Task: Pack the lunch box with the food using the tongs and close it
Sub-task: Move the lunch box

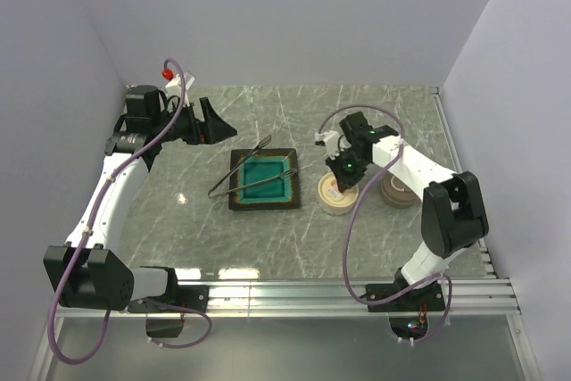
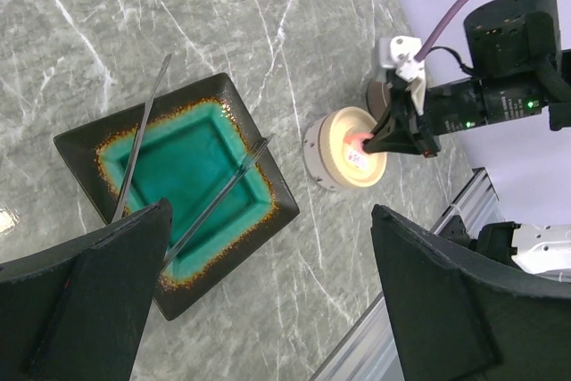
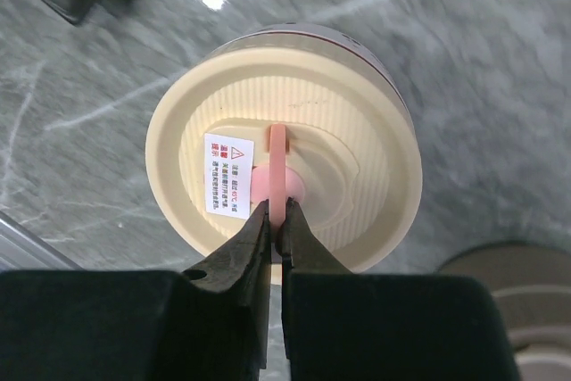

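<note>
The lunch box [image 1: 337, 195] is a round tub under a cream ribbed lid [image 3: 357, 122], standing right of the teal tray. My right gripper [image 3: 278, 216] is shut on the lid's thin pink tab [image 3: 278, 153], and the lid sits on the tub. From the left wrist view, that gripper [image 2: 370, 142] comes down onto the lid [image 2: 343, 153]. The silver tongs [image 1: 241, 174] lie slantwise across the tray, both arms [image 2: 138, 140] resting on it. My left gripper [image 1: 207, 122] hangs open and empty at the far left, its fingers [image 2: 107, 283] wide apart. No food shows.
The square dark-rimmed teal tray [image 1: 264, 204] sits mid-table. A second round brownish container [image 1: 399, 192] stands right of the lunch box, also in the right wrist view [image 3: 517, 292]. An aluminium rail [image 1: 357, 287] runs along the near edge.
</note>
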Robot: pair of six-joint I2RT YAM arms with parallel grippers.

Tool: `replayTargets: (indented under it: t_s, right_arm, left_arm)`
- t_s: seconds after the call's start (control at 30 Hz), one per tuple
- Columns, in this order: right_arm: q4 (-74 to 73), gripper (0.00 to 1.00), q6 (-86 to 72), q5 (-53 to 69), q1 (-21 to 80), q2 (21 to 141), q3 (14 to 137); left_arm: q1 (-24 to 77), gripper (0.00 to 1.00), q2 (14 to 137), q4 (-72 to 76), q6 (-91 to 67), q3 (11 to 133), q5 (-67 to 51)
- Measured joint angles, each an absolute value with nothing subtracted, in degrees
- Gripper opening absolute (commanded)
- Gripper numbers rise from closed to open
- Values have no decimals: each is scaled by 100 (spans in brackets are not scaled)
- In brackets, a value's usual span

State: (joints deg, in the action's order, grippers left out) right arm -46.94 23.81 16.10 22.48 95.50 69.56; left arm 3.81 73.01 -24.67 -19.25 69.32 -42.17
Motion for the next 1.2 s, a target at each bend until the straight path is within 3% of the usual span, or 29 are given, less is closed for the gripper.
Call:
replayTargets:
  t_s: [0.33,0.87,1.03,1.2]
  right_arm:
    - [-4637,0,2250,1638,1431,9201,6532]
    - [-4827,0,2132,1636,1186,9391,6753]
    - [-4880,18,2110,1638,1177,9426,6796]
    - [-4906,25,2084,1603,1135,9443,6834]
  left_arm:
    - [381,99,7301,-2427,-1922,6849,-4219]
    - [381,99,7297,-2425,-1918,6847,-4222]
    - [381,99,7295,-2425,-1916,6847,-4222]
    - [381,99,7277,-2427,-1918,6847,-4226]
